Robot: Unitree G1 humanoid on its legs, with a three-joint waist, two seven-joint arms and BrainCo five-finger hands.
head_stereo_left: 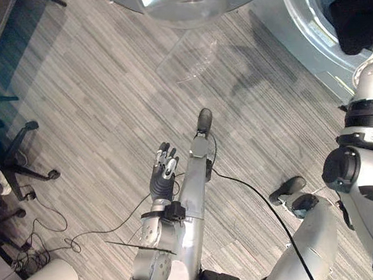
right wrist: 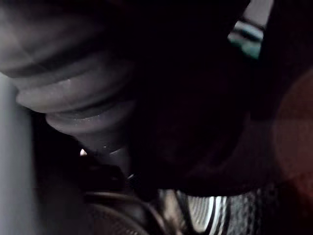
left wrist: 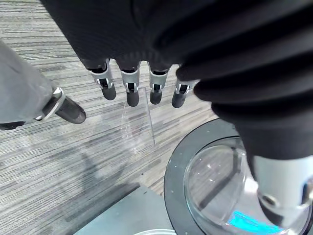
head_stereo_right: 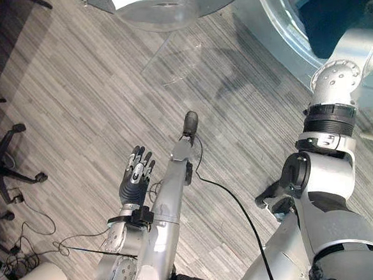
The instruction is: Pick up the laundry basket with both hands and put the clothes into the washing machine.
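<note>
Left hand [head_stereo_left: 164, 172]: over the floor [head_stereo_left: 93, 89], fingers straight, holding nothing; right hand [right wrist: 73, 88]: at the washing machine [head_stereo_left: 308, 42] opening against dark clothes [head_stereo_left: 357, 19], grasp cannot be told; glass door [head_stereo_left: 190, 2] open.

Grey floor [head_stereo_left: 93, 89], streaked with fine pale and dark lines. Pale silver-grey washing machine [head_stereo_left: 308, 42] with clear glass door [head_stereo_left: 190, 2]; black clothes [head_stereo_left: 357, 13]. Black chair [head_stereo_left: 12, 162]. Silver, dark-tipped fingers [head_stereo_left: 165, 157], black ribbed cover on left hand [head_stereo_left: 159, 183].

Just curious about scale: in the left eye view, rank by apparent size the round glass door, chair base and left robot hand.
round glass door, largest though cropped
chair base
left robot hand, smallest despite being nearer the camera
</note>
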